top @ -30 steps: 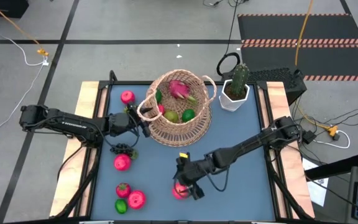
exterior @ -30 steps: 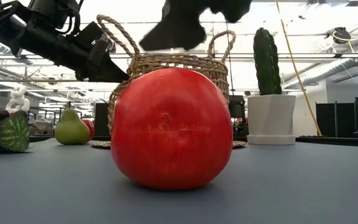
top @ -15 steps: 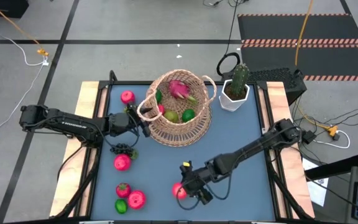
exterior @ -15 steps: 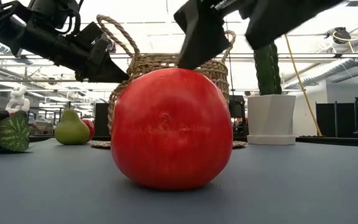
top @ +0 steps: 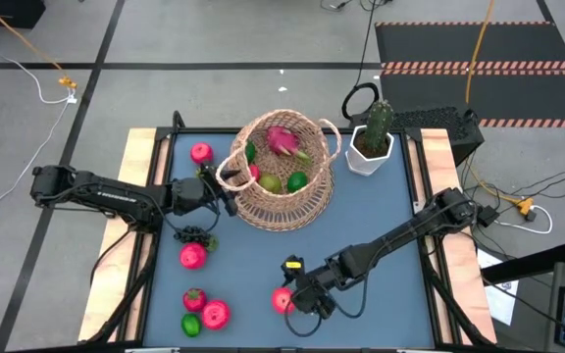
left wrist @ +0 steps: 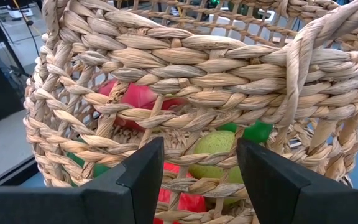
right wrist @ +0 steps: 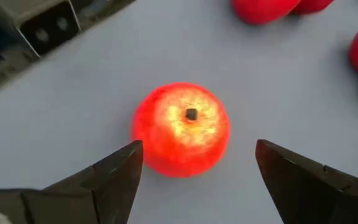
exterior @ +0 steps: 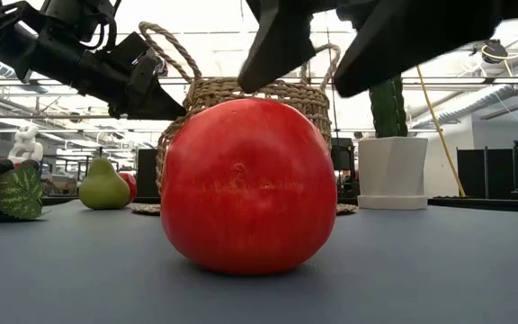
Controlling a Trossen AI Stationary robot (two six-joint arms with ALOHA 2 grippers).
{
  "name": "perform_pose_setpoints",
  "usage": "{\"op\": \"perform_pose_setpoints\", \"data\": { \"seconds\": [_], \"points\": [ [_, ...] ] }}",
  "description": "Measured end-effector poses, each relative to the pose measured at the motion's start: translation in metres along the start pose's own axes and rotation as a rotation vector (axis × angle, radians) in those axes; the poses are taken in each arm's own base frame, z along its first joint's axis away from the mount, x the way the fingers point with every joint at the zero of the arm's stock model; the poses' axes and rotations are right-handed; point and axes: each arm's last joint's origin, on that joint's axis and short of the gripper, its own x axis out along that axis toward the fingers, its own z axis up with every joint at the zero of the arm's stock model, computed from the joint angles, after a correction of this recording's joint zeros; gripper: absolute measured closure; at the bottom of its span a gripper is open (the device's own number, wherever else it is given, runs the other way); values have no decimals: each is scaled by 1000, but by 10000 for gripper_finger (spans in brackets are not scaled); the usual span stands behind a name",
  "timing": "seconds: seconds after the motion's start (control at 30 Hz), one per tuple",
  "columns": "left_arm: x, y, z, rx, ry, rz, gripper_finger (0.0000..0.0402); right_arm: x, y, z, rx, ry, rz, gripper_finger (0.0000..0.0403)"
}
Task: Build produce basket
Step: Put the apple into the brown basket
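The tan wicker basket (top: pixel 282 169) stands on its base at the table's far middle, with a dragon fruit, limes and red fruit inside. My left gripper (top: pixel 231 199) is open right at the basket's left wall (left wrist: pixel 185 93), below a loop handle. A red apple (top: pixel 282 301) sits stem up near the table's near edge. My right gripper (right wrist: pixel 197 149) hovers open above this apple (right wrist: pixel 182 127), one finger on each side, and in the low view both fingers are clear of the apple's top (exterior: pixel 245 112). My left gripper comes level from the table's left, its open fingers (left wrist: pixel 145 171) right against the basket's woven wall (left wrist: pixel 197 118). I cannot tell whether they touch the weave.
Loose fruit lies on the table's left half: a pink apple (top: pixel 201 152), a dark grape bunch (top: pixel 194 235), red apples (top: pixel 193 256) (top: pixel 215 314) and a lime (top: pixel 191 325). A cactus in a white pot (top: pixel 371 147) stands right of the basket.
My right gripper has moved toward the table's near edge and down over the red apple, so both fingers now show large above it in the low view. The apple, the basket and my left arm have stayed where they were.
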Motion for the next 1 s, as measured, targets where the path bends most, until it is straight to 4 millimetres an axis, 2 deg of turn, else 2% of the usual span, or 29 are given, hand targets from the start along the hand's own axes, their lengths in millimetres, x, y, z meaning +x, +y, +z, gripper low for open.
{"op": "perform_pose_setpoints", "data": {
  "seconds": [0.1, 0.2, 0.33, 0.43, 0.57, 0.73, 0.87, 1.0],
  "points": [
    [0, 0, -1, 3, 6, 0, 197, 2, -2, 1, -63, -51, -52, 96],
    [0, 0, -1, 4, 6, 1, 197, 3, -3, 4, -9, -113, -70, 96],
    [0, 0, -1, -1, 5, 1, 197, 5, -6, 1, 70, -152, 68, 96],
    [0, 0, -1, -23, 8, 1, 197, 16, -12, -9, 136, -146, 164, 96],
    [0, 0, -1, -40, 7, 2, 197, 31, -24, -17, 173, -163, 141, 96],
    [0, 1, -1, -20, 10, 4, 197, 52, -27, -27, 212, -175, 194, 96],
    [0, 1, -2, -8, 19, 5, 197, 61, -25, -31, 211, -187, 250, 96],
    [0, 1, -3, -5, 34, 7, 197, 61, -28, -33, 217, -188, 250, 96]
  ]
}}
